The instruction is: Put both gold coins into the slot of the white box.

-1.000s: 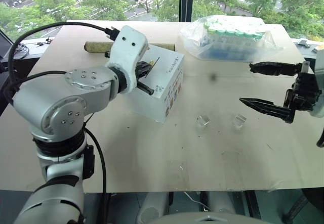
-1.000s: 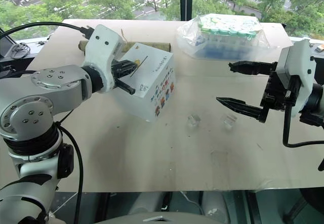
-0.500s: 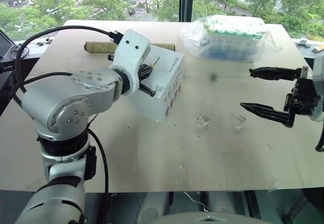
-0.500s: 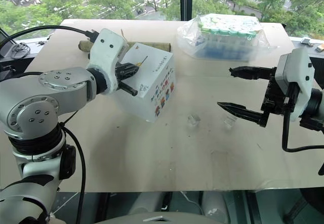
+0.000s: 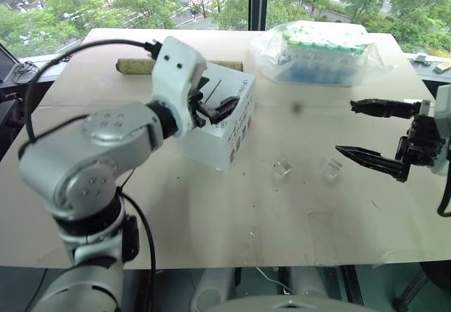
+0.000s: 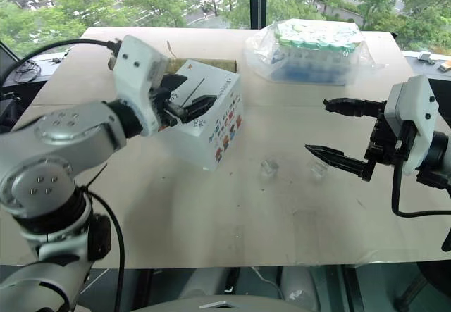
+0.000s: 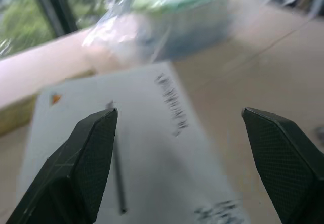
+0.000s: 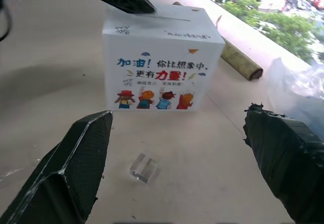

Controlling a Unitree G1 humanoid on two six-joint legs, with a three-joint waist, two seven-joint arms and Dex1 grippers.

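Note:
The white box (image 5: pixel 236 130) stands left of the table's middle, tilted a little, with colourful pictures on the side facing my right gripper. Its slot (image 7: pixel 117 178) is a thin dark slit in the handwritten top. My left gripper (image 5: pixel 213 98) hovers just over that top, open, one finger on each side of the slot (image 6: pixel 197 89), nothing between them. My right gripper (image 6: pixel 316 125) hangs open above the table to the right, pointing toward the box (image 8: pixel 162 62). The gold coins are out of view.
Two small clear plastic holders (image 5: pixel 282 167) (image 5: pixel 332 166) lie on the table between the box and my right gripper. A clear bag of green-capped tubes (image 5: pixel 320 55) sits at the back right. A brownish roll (image 5: pixel 134 65) lies behind the box.
My left gripper, shut over the slot a second ago with a thin yellowish edge at its fingertips, has opened wide and drawn back slightly. That edge no longer shows. The right gripper sank a little.

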